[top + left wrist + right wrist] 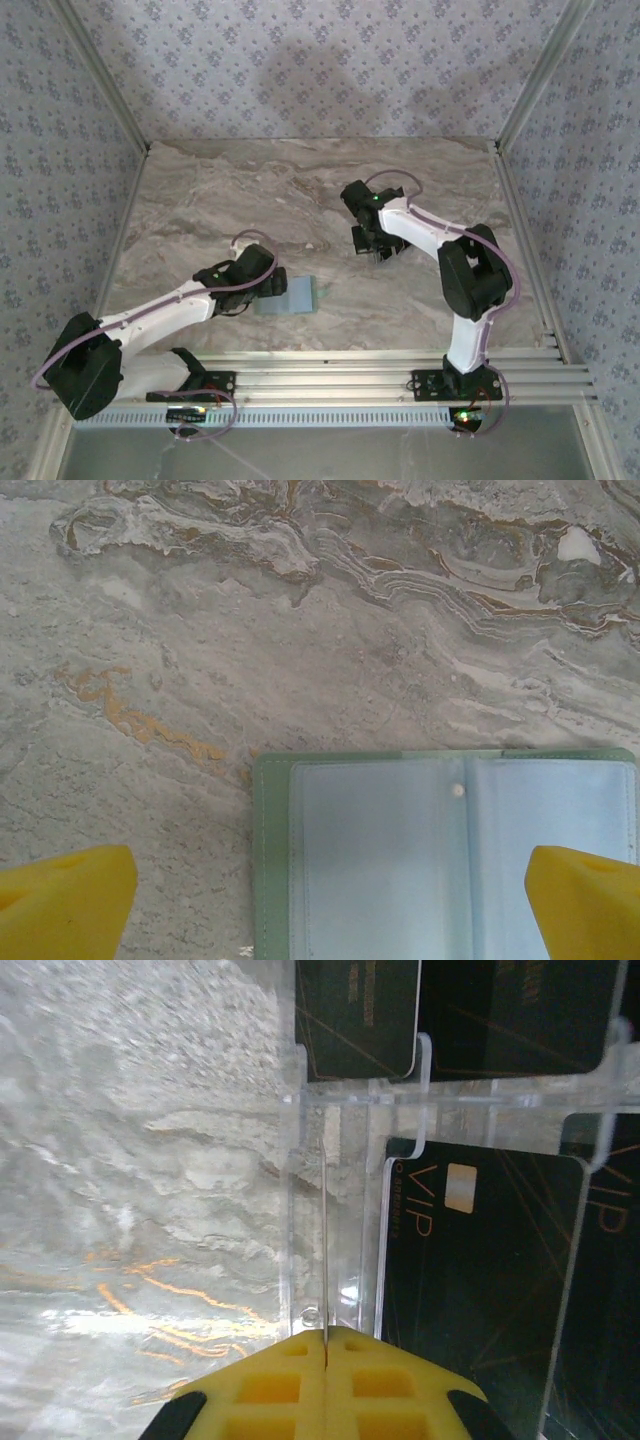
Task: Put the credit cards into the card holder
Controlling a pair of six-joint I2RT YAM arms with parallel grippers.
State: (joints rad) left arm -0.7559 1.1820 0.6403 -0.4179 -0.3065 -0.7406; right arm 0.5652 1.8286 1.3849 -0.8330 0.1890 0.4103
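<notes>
The card holder (297, 296) lies open on the marble table, a sage-green cover with pale blue clear sleeves (400, 860) inside. My left gripper (328, 865) hovers just over its left half, open, one yellow fingertip (70, 900) on each side and nothing between them. Several dark credit cards (470, 1280) with gold "VIP" print stand in a clear rack (400, 1095). My right gripper (326, 1338) is shut on one thin credit card (324, 1240), seen edge-on at the rack's left end. From above, the right gripper (375, 250) points down at mid-table.
The marble table (220, 200) is walled by patterned panels on three sides. An aluminium rail (380, 375) runs along the near edge by the arm bases. Bare table lies between the card holder and the rack.
</notes>
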